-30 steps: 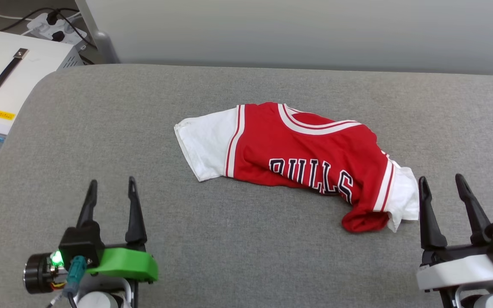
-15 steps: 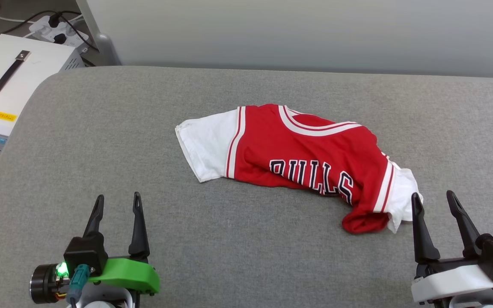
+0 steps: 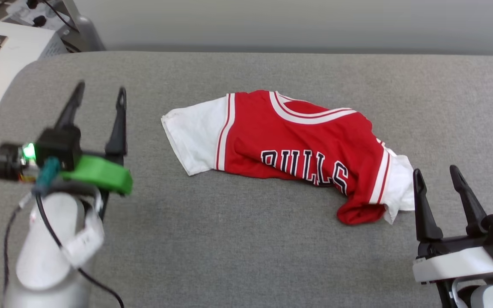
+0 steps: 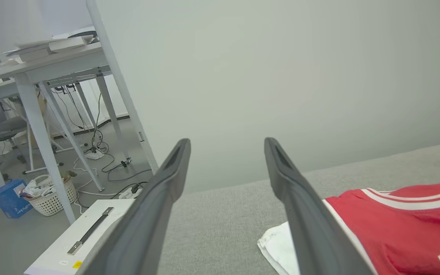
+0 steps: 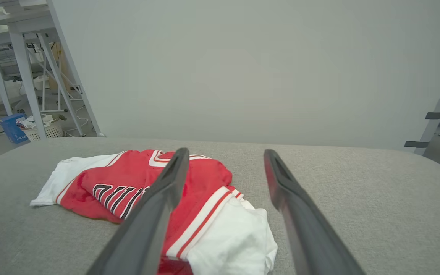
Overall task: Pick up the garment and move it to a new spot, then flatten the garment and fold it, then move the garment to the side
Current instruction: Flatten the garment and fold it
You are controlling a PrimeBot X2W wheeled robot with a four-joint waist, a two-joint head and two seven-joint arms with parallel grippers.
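A white box (image 3: 11, 51) with a black strap handle sat off the worktop's (image 3: 229, 248) far left corner, with a power strip (image 3: 26, 10) behind it. A white desk (image 4: 44, 65), a basket (image 4: 50, 194) and a blue box (image 4: 8, 198) stood beyond. The left end effector (image 3: 100, 87), fingers spread wide and empty, hovered left of the shirt (image 3: 289, 137), with open grey cloth between them. The right end effector (image 3: 435, 170), equally wide and empty, stood just beside the shirt's near white sleeve. The shirt lay crumpled mid-worktop: red, with white sleeves, striped trim, and "BULLS" lettering bunched along its near edge
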